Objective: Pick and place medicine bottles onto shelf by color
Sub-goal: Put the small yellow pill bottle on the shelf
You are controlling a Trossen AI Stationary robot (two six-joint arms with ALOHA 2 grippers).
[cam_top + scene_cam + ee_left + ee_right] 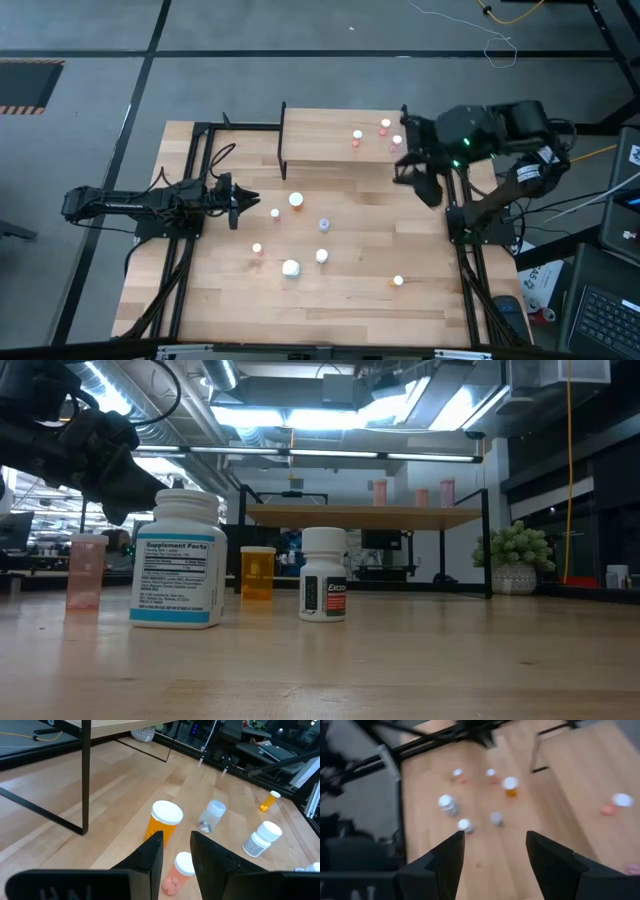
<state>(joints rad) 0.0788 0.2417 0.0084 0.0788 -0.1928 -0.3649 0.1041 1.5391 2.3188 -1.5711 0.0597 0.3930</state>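
I see three small pink cylinders with white caps standing on shelf, smooth light-wood board on thin black legs. Other bottles scattered on tabletop: orange translucent one, clear bluish one, white labelled one, pink one. Left gripper low near orange bottle, dark fingers slightly apart, nothing between. Right gripper above shelf end, fingers spread, seems empty, view blurred.
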